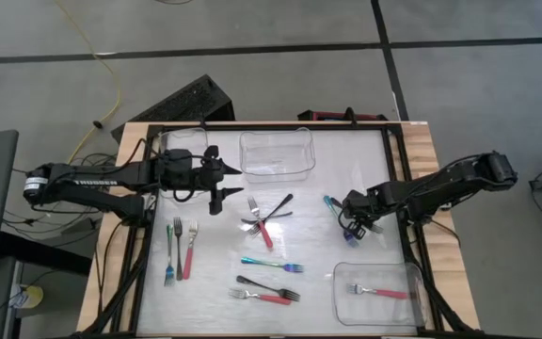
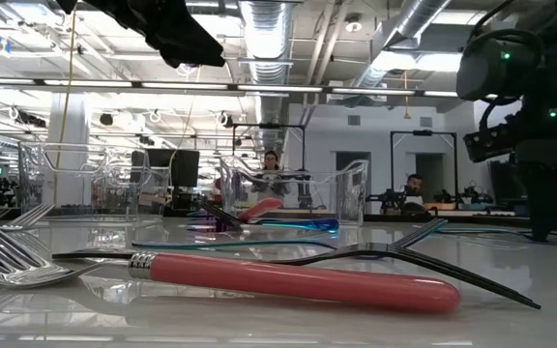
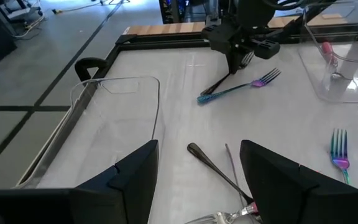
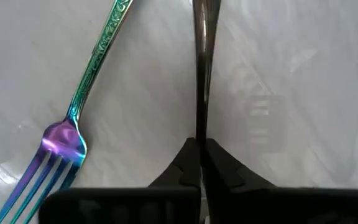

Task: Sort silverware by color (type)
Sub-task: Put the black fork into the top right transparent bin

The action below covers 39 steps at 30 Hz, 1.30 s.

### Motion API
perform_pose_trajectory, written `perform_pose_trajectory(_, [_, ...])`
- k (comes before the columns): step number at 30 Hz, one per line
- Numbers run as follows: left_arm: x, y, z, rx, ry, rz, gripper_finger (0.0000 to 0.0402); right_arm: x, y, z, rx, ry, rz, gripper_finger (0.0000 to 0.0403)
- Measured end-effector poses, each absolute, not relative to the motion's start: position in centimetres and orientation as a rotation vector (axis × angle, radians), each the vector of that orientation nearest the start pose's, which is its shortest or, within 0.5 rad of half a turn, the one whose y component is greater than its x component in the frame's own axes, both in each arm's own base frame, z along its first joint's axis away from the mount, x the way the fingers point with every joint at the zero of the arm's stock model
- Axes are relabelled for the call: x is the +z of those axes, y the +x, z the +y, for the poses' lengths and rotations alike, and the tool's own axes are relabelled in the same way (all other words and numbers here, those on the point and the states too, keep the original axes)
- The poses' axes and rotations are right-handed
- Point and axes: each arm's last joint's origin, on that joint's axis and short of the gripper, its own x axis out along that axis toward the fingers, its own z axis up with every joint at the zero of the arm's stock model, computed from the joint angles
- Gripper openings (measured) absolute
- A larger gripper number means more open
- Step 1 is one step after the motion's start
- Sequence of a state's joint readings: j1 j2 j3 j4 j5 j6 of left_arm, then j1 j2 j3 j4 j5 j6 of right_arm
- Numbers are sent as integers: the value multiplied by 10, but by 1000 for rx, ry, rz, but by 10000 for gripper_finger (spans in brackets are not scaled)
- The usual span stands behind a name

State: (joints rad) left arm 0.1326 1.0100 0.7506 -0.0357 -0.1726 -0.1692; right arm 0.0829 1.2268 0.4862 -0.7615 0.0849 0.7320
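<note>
The right gripper (image 4: 199,163) is pinched on a black fork (image 4: 201,68), arm reaching low over the table's (image 1: 346,169) right side. A teal fork (image 4: 79,118) lies just beside it. The left gripper (image 1: 222,184), fingers spread, hovers near the clear tub (image 1: 277,155).

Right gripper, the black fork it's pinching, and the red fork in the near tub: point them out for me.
right gripper (image 1: 354,226), high view, between its fingertips.
black fork (image 4: 202,68), right wrist view, mid-handle above the fingers.
red fork (image 1: 391,294), high view, red handle inside the tub.
</note>
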Motion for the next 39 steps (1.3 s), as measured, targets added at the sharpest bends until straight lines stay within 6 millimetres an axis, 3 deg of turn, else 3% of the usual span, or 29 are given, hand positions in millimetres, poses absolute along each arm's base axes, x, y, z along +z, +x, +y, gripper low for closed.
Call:
perform_pose_trajectory(5, [294,221,35,327,-161,270,213,152,159,6,-640,413,1481,23])
perform_pose_trajectory(11, [294,221,34,314,-209,264,213,191,163,0,-744,316,1529,22])
perform_pose_trajectory(14, [294,222,35,288,-373,248,213,210,176,4,-700,299,1427,22])
perform_pose_trajectory(20, [285,240,53,141,-889,240,213,244,211,28,-500,202,1162,22])
perform_pose_trajectory(26, [283,266,70,136,-1057,262,213,269,245,53,-421,51,1016,21])
perform_pose_trajectory(33, [279,290,72,102,-1077,313,213,271,298,59,-369,-102,1072,21])
perform_pose_trajectory(39, [265,299,73,92,-1089,377,213,270,325,57,-350,-166,1096,22])
